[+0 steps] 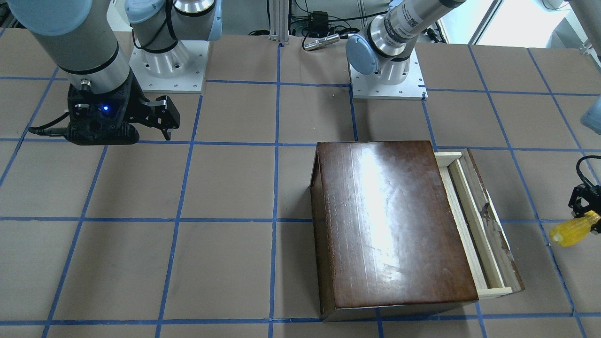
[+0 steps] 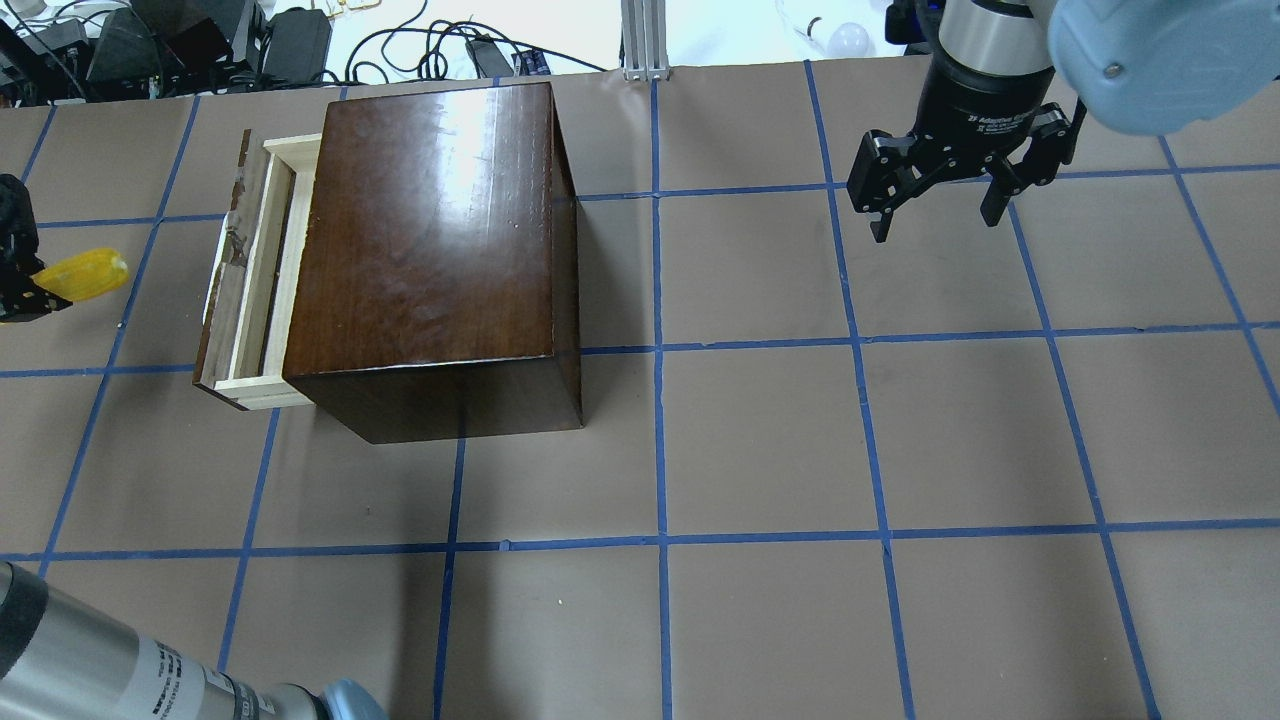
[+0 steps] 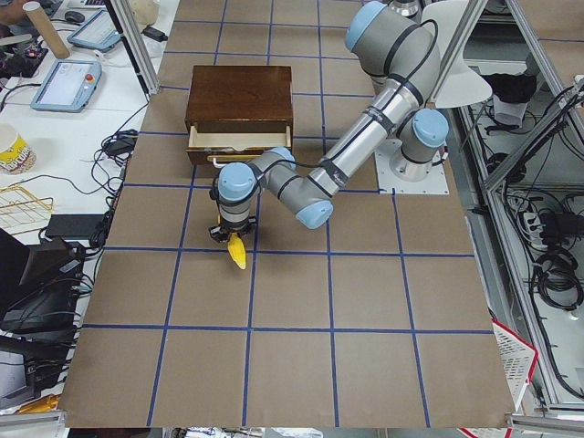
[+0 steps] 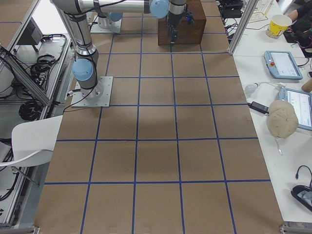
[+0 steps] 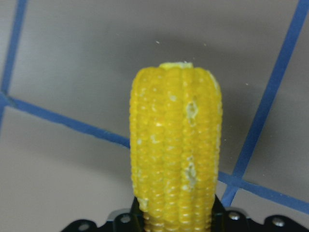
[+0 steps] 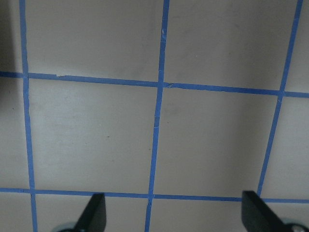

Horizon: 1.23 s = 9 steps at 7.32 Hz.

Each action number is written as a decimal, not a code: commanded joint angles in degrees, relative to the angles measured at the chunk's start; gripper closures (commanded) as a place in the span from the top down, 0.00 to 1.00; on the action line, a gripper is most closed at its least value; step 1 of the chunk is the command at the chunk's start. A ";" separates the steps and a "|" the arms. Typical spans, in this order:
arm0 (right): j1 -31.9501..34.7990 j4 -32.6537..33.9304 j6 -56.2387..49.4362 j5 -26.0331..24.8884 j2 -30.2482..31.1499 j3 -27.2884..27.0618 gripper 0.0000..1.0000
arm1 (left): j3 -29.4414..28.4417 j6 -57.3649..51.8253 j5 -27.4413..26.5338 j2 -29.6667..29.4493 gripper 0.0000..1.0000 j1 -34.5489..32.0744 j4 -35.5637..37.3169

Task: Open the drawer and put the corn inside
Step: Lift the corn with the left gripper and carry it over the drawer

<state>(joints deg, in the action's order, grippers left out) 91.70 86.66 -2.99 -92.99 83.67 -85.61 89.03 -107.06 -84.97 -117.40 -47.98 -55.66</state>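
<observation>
The dark-brown box stands on the table with its drawer pulled partly out toward the robot's left; the pale wood tray looks empty. My left gripper is shut on the base of the yellow corn and holds it above the table, a little left of the drawer's front panel, tip pointing at the drawer. The corn fills the middle of the left wrist view. In the front-facing view the corn hangs to the right of the drawer. My right gripper is open and empty, far right of the box.
The table is brown paper with a blue tape grid. The arm bases are bolted along the robot's side of the table. Cables and devices lie beyond the far edge. The right wrist view shows only table between the fingers.
</observation>
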 commanded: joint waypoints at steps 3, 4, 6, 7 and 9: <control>-0.03 0.00 0.00 0.00 0.00 0.00 1.00 | -3.94 21.11 -0.72 10.94 0.00 -7.98 -15.40; -0.03 0.00 0.00 0.00 0.00 0.00 1.00 | -4.47 29.98 -0.81 12.44 0.00 -11.31 -17.53; -0.03 0.00 0.00 0.00 0.00 0.00 1.00 | -4.39 47.47 -1.16 14.21 0.00 -16.86 -18.07; -0.03 0.00 0.00 0.00 0.00 0.00 1.00 | -4.48 58.52 -1.07 14.21 0.00 -18.44 -18.25; -0.03 0.00 0.00 0.00 0.00 0.00 1.00 | -4.13 74.04 -3.42 14.74 0.00 -22.83 -19.74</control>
<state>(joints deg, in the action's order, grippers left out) 91.67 86.66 -2.99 -92.99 83.67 -85.61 84.69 -42.43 -86.71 -102.99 -68.15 -74.55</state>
